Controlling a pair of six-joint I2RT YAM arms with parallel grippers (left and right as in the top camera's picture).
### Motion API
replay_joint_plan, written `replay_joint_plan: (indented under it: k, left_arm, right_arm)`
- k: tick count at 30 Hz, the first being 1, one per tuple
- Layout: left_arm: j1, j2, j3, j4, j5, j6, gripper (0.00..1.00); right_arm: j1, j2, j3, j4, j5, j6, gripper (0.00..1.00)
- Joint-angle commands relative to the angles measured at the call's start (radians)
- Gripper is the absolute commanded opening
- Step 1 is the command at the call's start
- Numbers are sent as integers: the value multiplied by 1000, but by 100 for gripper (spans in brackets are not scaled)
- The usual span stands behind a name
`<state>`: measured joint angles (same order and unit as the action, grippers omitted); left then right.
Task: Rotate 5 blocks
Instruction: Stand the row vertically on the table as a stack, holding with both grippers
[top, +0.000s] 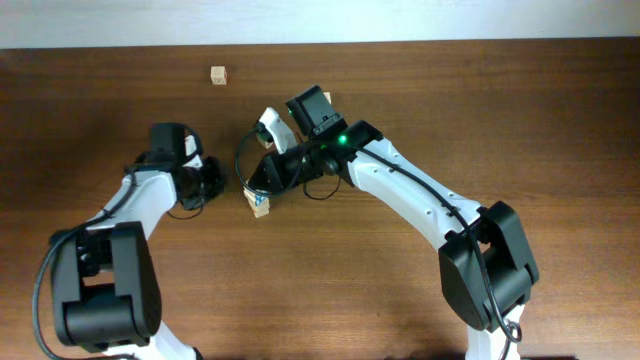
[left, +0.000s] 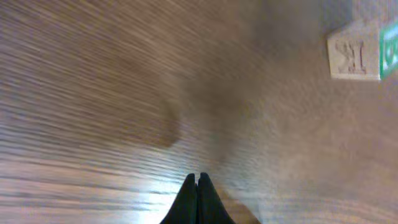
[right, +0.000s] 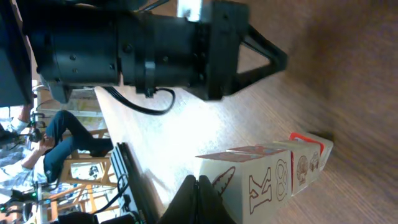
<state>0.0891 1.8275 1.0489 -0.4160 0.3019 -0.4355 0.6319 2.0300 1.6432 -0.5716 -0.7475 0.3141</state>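
Observation:
A short stack of pale wooden blocks (right: 249, 180) stands on the table right by my right gripper (right: 198, 182). The nearest block shows an outlined K and an 8, and a red-edged block (right: 308, 158) sits below it. The right gripper is shut and empty, its tips beside the nearest block's face. From overhead these blocks (top: 261, 205) lie just below the right gripper (top: 262, 188). One lone block (top: 218, 75) sits far back. My left gripper (left: 198, 182) is shut on nothing above bare wood, left of the blocks (top: 212, 180). A block with a faint letter (left: 353, 55) shows at its view's upper right.
A green-marked cube face (left: 389, 50) touches the lettered block at the frame edge. The left arm's black wrist (right: 155, 46) fills the top of the right wrist view. The dark wooden table (top: 450, 110) has a pale back edge; chairs and a person stand beyond the table.

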Motion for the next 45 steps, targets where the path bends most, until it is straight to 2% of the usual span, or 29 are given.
replay_joint_plan:
  k: [1,19,45]
  left_arm:
    - [45,6,-1,13,-11,-6,1]
    - [51,6,-1,15,-11,-6,2]
    - [51,6,-1,14,-11,-5,2]
  right_arm:
    - [4,53,-31,-16,135,-10,5]
    - [3,52,28,-76,75,-10,9]
    - [3,52,46,-76,47,-6,14]
